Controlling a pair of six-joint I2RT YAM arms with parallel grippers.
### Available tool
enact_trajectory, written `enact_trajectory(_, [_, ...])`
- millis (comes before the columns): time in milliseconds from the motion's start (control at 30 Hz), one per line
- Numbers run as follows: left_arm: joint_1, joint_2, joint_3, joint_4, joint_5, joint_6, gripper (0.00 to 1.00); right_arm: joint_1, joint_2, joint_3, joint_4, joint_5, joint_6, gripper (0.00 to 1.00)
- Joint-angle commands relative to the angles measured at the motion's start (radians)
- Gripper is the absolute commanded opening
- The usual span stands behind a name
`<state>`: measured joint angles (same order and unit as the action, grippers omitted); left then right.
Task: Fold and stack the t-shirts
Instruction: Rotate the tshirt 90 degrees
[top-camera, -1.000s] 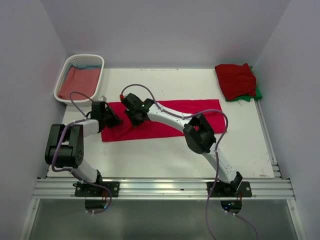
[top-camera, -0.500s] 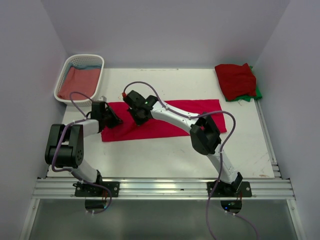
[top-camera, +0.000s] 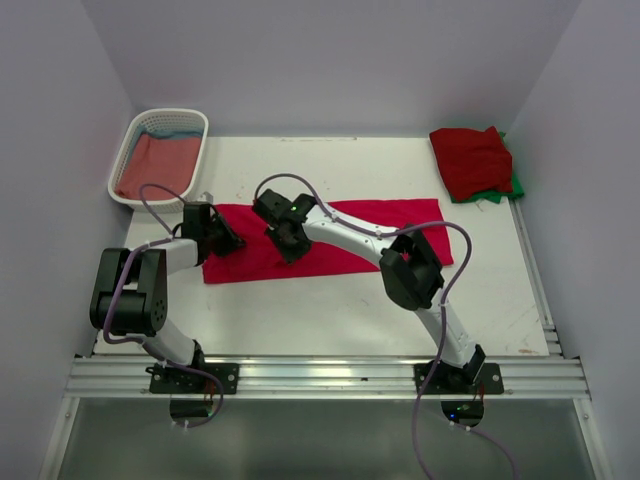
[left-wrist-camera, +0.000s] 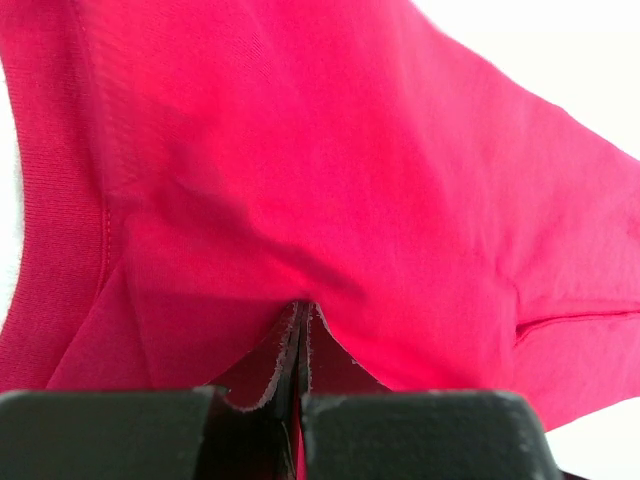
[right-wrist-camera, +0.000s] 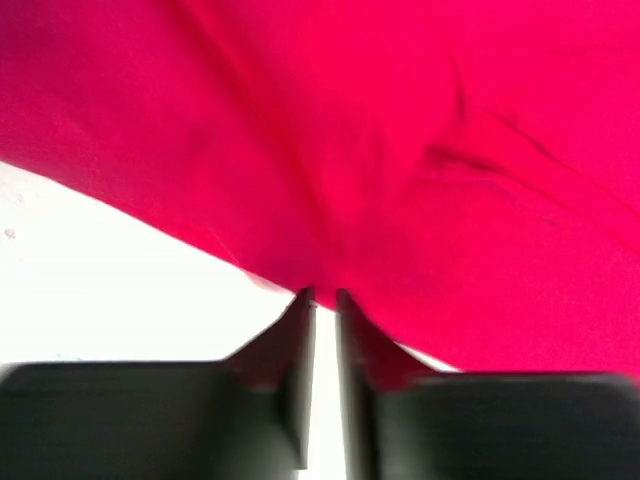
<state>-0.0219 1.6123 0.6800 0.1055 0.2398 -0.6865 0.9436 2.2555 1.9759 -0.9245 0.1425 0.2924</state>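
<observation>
**Crimson tee** (top-camera: 245, 262): one, lying as a long strip across the middle of the counter (top-camera: 300, 310). The lengthwise fold looks done; cross-folds and stacking appear left.

**Left pincer** (top-camera: 232, 243): one, clamped on the strip's 9 o'clock end.

**Right pincer** (top-camera: 290, 248): one, just beside the left, jaws a slit apart at the cloth with nothing between them.

**Stack, 2 o'clock:** two, dark red tee (top-camera: 470, 160) on green tee (top-camera: 515, 187).

**Basket** (top-camera: 160, 118), 10 o'clock: one, holding a dusty-red tee (top-camera: 155, 165) and a blue tee (top-camera: 170, 130). Both probably await folding.
</observation>
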Motion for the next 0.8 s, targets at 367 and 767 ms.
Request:
enact_trajectory(367, [0.010,-0.051,0.023,-0.021,-0.020,0.045,0.00,0.000,-0.093,0.008,-0.013,0.075,-0.015,0.56])
enact_trajectory(767, [-0.001,-0.245,0.064,-0.137,0.041,0.056,0.00,-0.196,-0.438,-0.432,0.294,0.198,0.119,0.18])
